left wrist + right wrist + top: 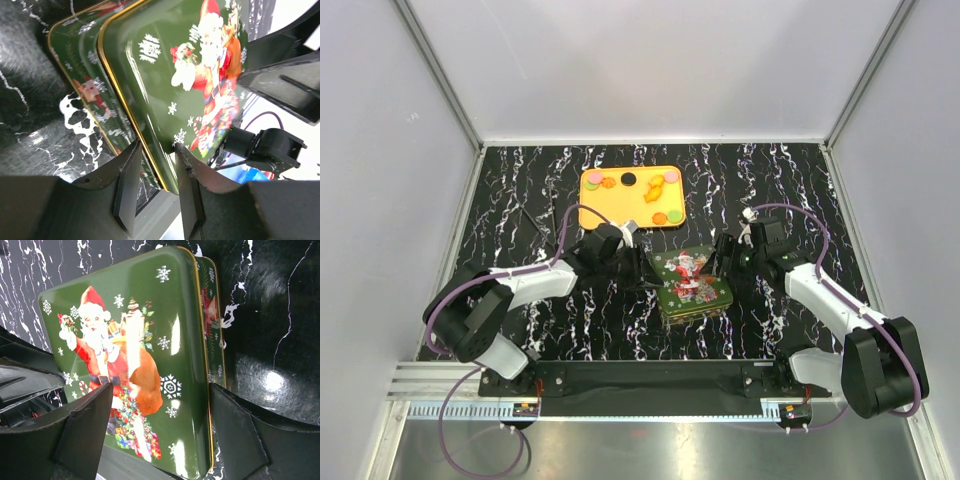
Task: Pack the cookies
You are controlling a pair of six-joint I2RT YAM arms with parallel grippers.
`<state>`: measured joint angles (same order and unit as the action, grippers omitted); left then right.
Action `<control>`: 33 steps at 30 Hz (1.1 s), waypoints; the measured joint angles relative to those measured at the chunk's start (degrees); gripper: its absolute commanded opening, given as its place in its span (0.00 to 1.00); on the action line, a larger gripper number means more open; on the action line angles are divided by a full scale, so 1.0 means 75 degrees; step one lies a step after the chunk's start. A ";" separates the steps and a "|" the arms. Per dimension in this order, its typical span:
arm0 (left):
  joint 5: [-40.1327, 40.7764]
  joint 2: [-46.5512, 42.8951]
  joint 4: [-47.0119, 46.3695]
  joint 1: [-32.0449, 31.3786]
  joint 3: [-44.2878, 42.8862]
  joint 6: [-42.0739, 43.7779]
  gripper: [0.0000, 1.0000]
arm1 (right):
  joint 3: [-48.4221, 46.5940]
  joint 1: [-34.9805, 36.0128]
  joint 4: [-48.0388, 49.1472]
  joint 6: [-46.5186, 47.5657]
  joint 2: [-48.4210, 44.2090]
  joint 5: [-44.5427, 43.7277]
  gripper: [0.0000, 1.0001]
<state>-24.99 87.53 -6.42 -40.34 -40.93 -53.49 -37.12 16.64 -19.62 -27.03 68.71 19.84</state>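
Observation:
The cookies (pixel 660 216) lie as small round discs, orange, black, pink and green, on an orange tray (pixel 620 205) at the back of the table. In front of the tray sits a green Santa tin (pixel 692 285) with its lid (pixel 165 65) on. My left gripper (pixel 645 270) is at the tin's left side, and its narrow jaws (pixel 156 145) pinch the lid's gold-rimmed edge. My right gripper (pixel 723 262) is at the tin's right side. It stands wide open (pixel 161 387), one finger over the lid and the other beside the tin's wall.
The black marbled tabletop (pixel 520 190) is enclosed by white walls at the back and sides. Both arm bases are mounted on a rail (pixel 650 378) at the near edge. Purple cables (pixel 790 212) loop off both arms.

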 measured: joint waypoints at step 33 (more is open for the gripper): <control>0.0629 -0.0134 0.0350 -0.0038 0.0035 0.0152 0.54 | -0.0105 0.0382 0.0055 0.0029 0.0221 -0.0198 0.83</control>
<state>-20.27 86.52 -3.79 -40.62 -40.66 -52.36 -37.91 19.51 -19.20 -26.81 70.37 18.35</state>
